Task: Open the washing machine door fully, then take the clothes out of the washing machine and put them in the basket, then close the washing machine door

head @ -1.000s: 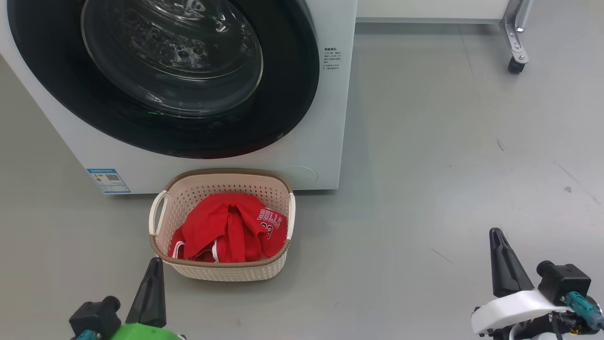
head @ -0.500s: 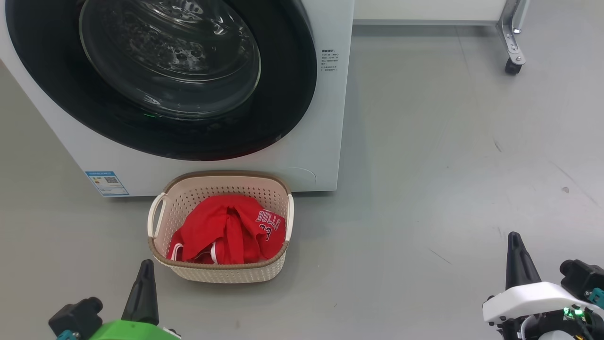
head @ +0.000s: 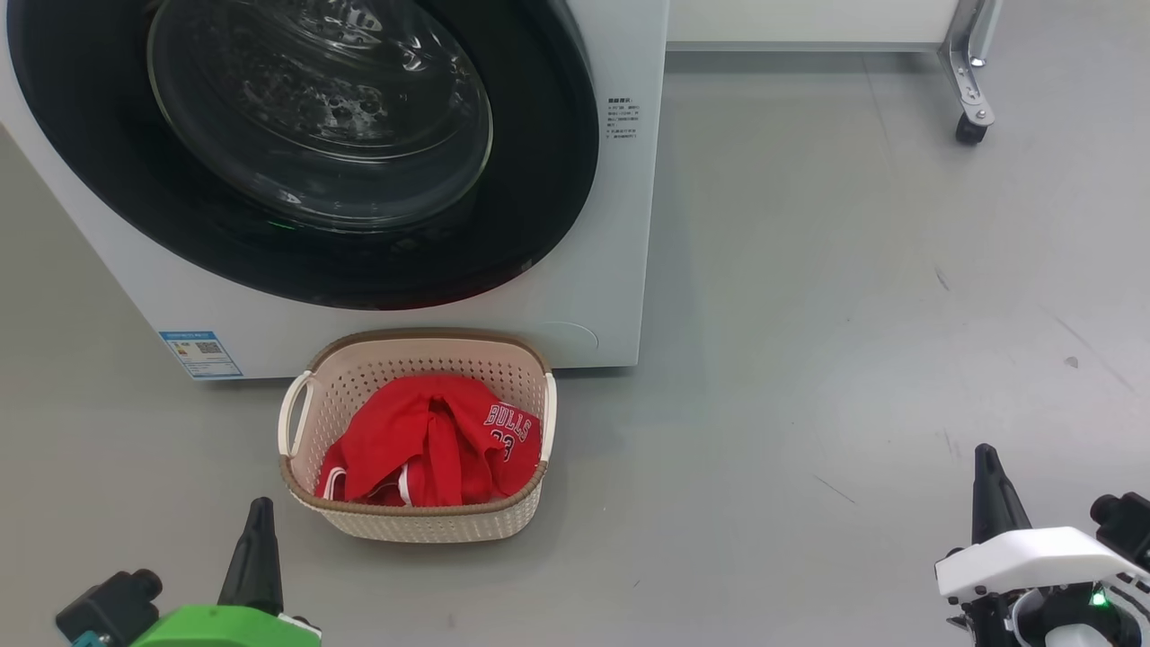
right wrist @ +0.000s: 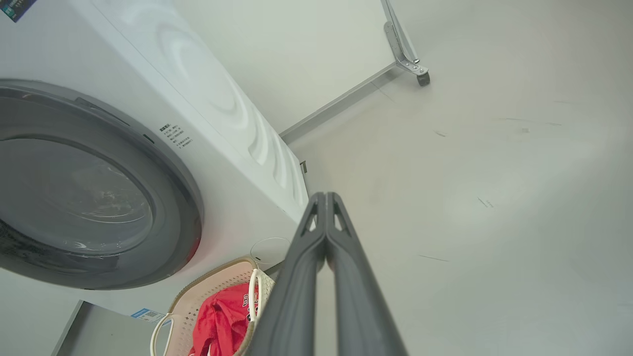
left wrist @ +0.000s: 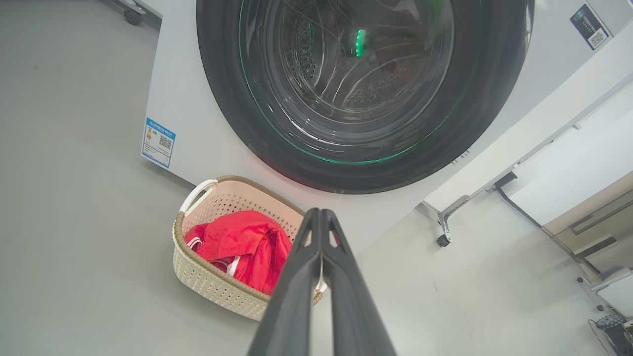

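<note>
The washing machine (head: 629, 225) stands at the upper left, and its door (head: 557, 198) with black rim and glass bowl sits flush against the front. On the floor before it is the cream basket (head: 422, 521), and the red clothes (head: 422, 445) with "BULLS" lettering lie inside. My left gripper (head: 260, 508) is shut and holds nothing, low at the left, near the basket's front left corner. My right gripper (head: 986, 454) is shut and holds nothing, far to the right over bare floor. The left wrist view shows the door (left wrist: 237, 99), basket (left wrist: 207, 282) and clothes (left wrist: 237, 242).
A white frame on a metal leg with a caster (head: 968, 126) stands at the back right. Grey floor (head: 809, 359) stretches to the right of the machine. A blue label (head: 201, 354) sits on the machine's lower left front.
Both grippers have moved slightly outward in the head view. The whole picture has drifted a little, so the camera has moved. Basket, clothes and door are unchanged.
</note>
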Controlling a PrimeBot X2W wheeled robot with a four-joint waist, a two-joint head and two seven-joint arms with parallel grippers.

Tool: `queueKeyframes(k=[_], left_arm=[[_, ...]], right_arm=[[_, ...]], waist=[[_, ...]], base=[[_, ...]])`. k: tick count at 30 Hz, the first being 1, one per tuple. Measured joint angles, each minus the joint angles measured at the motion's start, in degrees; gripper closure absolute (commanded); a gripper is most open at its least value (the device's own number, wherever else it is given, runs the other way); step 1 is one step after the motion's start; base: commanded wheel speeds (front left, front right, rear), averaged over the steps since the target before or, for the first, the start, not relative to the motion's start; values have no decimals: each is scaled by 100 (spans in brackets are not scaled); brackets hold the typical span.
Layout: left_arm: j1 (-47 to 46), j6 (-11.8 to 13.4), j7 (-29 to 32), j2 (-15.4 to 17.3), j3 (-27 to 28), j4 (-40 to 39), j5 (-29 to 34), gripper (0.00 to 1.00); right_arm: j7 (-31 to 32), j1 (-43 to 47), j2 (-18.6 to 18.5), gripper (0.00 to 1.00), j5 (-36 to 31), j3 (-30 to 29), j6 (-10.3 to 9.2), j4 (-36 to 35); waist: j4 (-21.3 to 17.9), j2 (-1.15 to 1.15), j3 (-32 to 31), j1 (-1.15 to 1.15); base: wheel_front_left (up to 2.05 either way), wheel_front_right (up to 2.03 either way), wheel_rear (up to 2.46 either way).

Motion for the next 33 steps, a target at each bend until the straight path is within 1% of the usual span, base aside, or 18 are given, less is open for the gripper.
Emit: queueKeyframes(k=[9,13,19,33], left_arm=[[-41,0,155,47,42,4,-659,100],[-49,0,211,57,59,10,-833,100],[-116,0,339,79,108,31,-1374,100],[-239,0,567,135,194,71,-2343,100]], right_arm=[[172,-88,25,100,657,-129,77,77],[221,-110,38,100,876,-169,120,107],[353,-196,71,100,1393,-263,194,155],[605,-314,118,100,2412,-457,339,280]], waist=[[-22,0,-22,0],[-29,0,-29,0],[-46,0,-46,0],[-79,0,-81,0]], base=[[0,0,0],[0,0,0],[0,0,0],[0,0,0]])
